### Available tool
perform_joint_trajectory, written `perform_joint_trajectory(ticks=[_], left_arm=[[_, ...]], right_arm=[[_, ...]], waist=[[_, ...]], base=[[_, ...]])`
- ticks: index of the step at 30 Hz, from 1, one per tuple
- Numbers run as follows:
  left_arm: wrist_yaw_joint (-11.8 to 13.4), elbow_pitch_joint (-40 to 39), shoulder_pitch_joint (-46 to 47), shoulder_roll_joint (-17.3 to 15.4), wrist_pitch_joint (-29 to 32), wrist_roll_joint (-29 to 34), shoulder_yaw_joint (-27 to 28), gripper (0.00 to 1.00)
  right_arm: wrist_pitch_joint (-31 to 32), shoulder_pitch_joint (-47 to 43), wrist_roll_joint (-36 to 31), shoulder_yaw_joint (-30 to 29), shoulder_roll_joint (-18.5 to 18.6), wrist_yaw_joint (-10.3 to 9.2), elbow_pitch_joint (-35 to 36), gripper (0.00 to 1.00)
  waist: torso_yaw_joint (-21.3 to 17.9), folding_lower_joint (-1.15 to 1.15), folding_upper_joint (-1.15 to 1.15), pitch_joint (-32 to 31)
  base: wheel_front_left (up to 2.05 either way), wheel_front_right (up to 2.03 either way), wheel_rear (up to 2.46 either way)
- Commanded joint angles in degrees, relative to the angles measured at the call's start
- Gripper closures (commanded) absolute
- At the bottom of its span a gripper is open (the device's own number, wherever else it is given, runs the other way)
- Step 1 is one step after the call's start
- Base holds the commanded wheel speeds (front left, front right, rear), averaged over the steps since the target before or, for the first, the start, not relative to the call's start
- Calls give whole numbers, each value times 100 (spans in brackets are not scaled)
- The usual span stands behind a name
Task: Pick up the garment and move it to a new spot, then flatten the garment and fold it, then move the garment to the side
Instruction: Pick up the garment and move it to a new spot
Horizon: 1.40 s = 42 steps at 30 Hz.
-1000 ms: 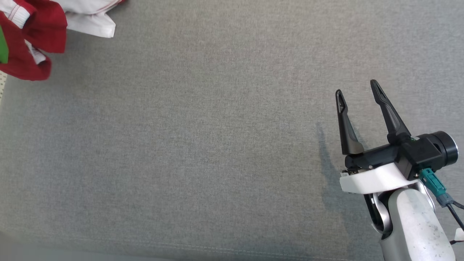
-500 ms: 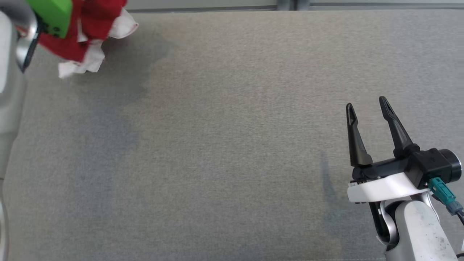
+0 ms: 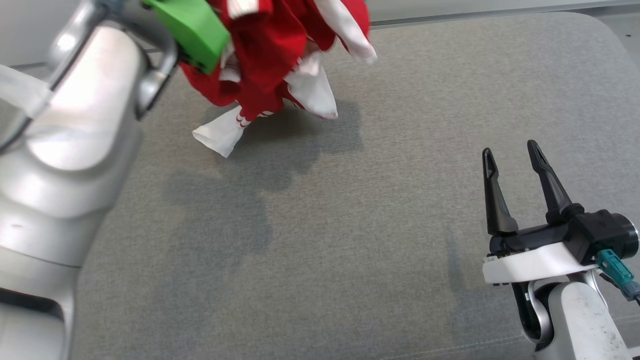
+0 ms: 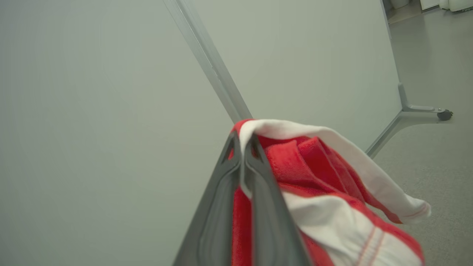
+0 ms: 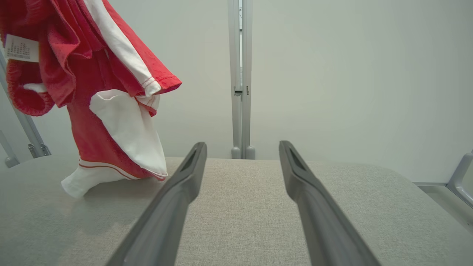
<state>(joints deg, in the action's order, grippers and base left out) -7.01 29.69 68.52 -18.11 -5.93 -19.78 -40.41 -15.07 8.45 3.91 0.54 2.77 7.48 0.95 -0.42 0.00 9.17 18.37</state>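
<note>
Garment [image 3: 265, 65] hangs pinched in raised left gripper [image 4: 242, 143].

**Left arm** [image 3: 75, 125]: we note rounded, glossy silver-grey shells, with a bright green block [image 3: 192, 25] at its end.
**Left gripper** [image 4: 242, 137]: two dark grey tapering fingers, each with a slot near the tip.
**Right gripper** [image 3: 510, 147]: we log the same long black fingers on a black crossbar [image 3: 530, 235], plus a white bracket [image 3: 530, 262], a black camera barrel [image 3: 610, 225] and a teal plug [image 3: 614, 266] with a dark cable [image 3: 637, 297].
**Right forearm** [image 3: 585, 320]: pale, speckled with dark scuffs.
</note>
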Motion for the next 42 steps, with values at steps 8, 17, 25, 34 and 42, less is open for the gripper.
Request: perform_joint_trajectory(ticks=[8,17,25,34,42], left_arm=[[212,-137,-847,688,-130,-170,-385,100],[405,846,-1799,1130,-448,-246,-777,100],[421,1675,-2151,1388,-694,-396,-900,100],[459,2151,-2325,1512,-889,-635,-947,100],[523,1505,-2589,1523,-929,-989,-992,0]], right_arm=[[-22,-110,112,16,20,2,2,0],[-22,-3,124,13,20,2,26,0],[-22,98,145,72,21,2,16,0],[-22,123,140,23,20,2,-43,0],[-22,10,106,-5,20,2,-92,0]], waist=[[-373,0,-1,30],[-693,0,-1,303],[-823,0,-1,496],[-808,0,-1,483],[-614,0,-1,258]], base=[[0,0,0],[0,0,0],[0,0,0],[0,0,0],[0,0,0]])
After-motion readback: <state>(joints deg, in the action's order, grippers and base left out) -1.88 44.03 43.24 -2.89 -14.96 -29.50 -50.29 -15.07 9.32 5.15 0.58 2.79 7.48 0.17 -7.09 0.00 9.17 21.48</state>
